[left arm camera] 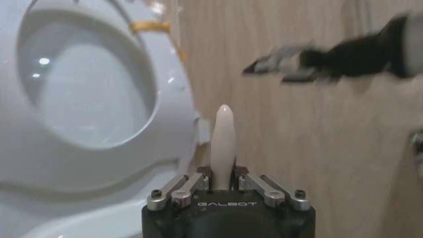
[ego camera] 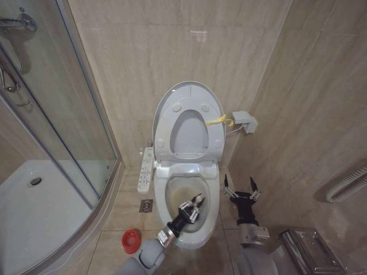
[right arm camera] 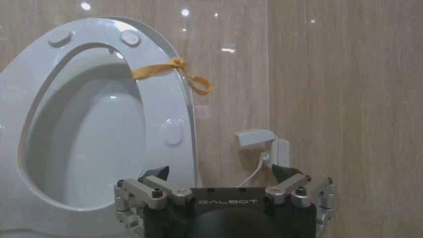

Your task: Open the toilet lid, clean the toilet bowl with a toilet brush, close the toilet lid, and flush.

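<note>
Left pincer (ego camera: 197, 201) clamped on the toilet brush (left arm camera: 223, 144) over the toilet bowl (ego camera: 172, 186); toilet lid (ego camera: 189, 97) raised against the wall.
Right pincer (ego camera: 241, 187) spread wide, empty, beside the bowl. Risk: the thin handle may twist within the grip; a wide sweep may strike the rim. Count: one brush, one bowl, one lid, one red cup holder (ego camera: 131, 240), two pincers.

I have the toilet lid (ego camera: 189, 97) standing upright against the back wall at centre frame, so the toilet bowl (ego camera: 172, 189) below it is open from above. My left gripper (ego camera: 195, 205) sits over the bowl, clamped on the toilet brush (left arm camera: 223, 144) handle. My right gripper (ego camera: 241, 188), fingers spread, fills the narrow gap between bowl and right wall. A wall box (ego camera: 245, 121) juts out at centre right. The red cup holder (ego camera: 131, 240) and glass shower screen (ego camera: 69, 114) crowd the left side, with bare floor tiles between them and the bowl
</note>
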Robot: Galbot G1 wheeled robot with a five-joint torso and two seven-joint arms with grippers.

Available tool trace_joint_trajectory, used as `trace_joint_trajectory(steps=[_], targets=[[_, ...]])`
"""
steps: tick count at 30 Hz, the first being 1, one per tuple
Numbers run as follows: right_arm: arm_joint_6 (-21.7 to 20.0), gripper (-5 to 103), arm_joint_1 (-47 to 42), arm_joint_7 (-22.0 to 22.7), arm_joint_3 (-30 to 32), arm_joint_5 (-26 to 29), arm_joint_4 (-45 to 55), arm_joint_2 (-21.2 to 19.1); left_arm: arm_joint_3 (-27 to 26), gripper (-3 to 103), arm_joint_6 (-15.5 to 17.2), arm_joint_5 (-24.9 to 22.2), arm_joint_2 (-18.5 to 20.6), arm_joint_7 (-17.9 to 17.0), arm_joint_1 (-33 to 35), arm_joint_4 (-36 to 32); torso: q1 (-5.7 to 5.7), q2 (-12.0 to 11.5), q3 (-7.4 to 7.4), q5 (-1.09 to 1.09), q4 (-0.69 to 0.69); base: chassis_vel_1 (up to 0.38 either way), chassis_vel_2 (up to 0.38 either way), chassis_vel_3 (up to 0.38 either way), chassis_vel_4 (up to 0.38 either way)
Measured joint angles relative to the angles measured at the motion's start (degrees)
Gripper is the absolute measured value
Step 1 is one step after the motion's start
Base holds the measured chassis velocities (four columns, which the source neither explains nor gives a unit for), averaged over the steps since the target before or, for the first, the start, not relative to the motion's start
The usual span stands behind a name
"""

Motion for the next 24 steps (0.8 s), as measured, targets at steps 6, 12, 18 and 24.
trace_joint_trajectory(steps=[6, 12, 18, 24], targets=[[0.0, 100, 0.0, 0.0, 0.0, 0.0, 0.0, 0.0, 1.7, 20, 0.5, -1.1, 0.4, -0.1, 0.6, -5.4, 0.0, 0.0, 0.0, 0.0, -0.02, 0.0, 0.0, 0.0, 0.0], [0.0, 100, 0.0, 0.0, 0.0, 0.0, 0.0, 0.0, 3.9, 20, 0.7, -2.5, 0.3, 0.0, 1.5, -7.9, -0.01, 0.0, 0.0, 0.0, -0.01, 0.0, 0.0, 0.0, 0.0], [0.0, 100, 0.0, 0.0, 0.0, 0.0, 0.0, 0.0, 0.3, 20, -1.2, -1.4, -0.1, -0.3, -1.0, 0.1, 0.0, 0.0, 0.0, 0.0, -0.01, 0.0, 0.0, 0.0, 0.0], [0.0, 100, 0.0, 0.0, 0.0, 0.0, 0.0, 0.0, 0.6, 20, -1.0, -1.9, 0.5, -0.7, -1.1, -2.8, 0.0, 0.0, 0.0, 0.01, -0.01, 0.0, 0.0, 0.0, 0.0]])
